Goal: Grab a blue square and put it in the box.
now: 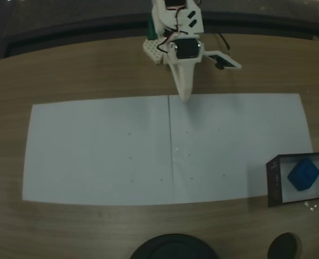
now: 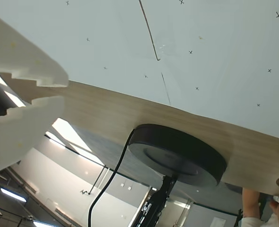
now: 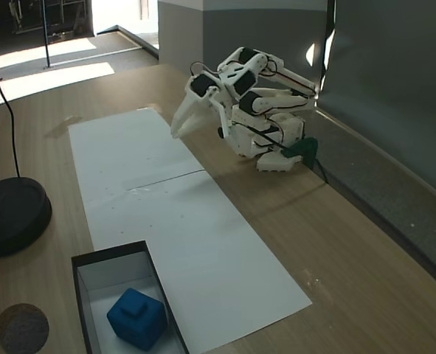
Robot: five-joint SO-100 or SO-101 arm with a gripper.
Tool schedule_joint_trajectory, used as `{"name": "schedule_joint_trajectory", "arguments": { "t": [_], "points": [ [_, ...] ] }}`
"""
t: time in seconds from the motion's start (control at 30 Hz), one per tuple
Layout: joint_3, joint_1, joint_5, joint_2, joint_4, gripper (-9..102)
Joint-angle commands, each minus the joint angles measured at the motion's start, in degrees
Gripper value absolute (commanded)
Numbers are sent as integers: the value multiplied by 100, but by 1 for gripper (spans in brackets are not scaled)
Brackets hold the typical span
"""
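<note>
Cut off at the lower frame edge in a fixed view: shallow rectangular box with thin black walls and pale floor [image 3: 86, 264], its near corner out of sight. Inside it, resting on the floor, small matte solid-blue square with rounded edges [image 3: 137, 318], a raised block on its top face, tilted slightly against the box walls. In the other fixed view, same box [image 1: 271, 183] clipped by the right edge, blue cube [image 1: 304, 174] within.

Nearby, round black disc base [image 3: 12, 212] on the wooden table [image 3: 336, 243], partly cropped at the left; thin black cable rising from it. Beside the box, a small dark round patch, too dim to identify.

Farther on, long white paper sheet [image 3: 166, 206] with a seam line and tiny marks.

At the far end, white gripper [image 3: 179, 127] folded back near the arm's base, well apart from the box, fingertips hovering over the sheet's far edge. In the wrist view, toothed white fingers [image 2: 28, 66] fully shut, nothing held.
</note>
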Motion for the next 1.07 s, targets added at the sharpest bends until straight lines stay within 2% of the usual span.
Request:
{"name": "schedule_joint_trajectory", "arguments": {
  "t": [0.0, 0.17, 0.4, 0.6, 0.77, 1.03],
  "points": [
    [229, 35, 26, 343, -105, 0],
    [668, 35, 79, 589, 0, 0],
    [773, -35, 1222, 571, 308, 0],
    [984, 18, 1063, 580, 721, 0],
    [817, -44, 1107, 580, 1415, 0],
    [800, -35, 1107, 571, 1424, 0]
  ]
}}
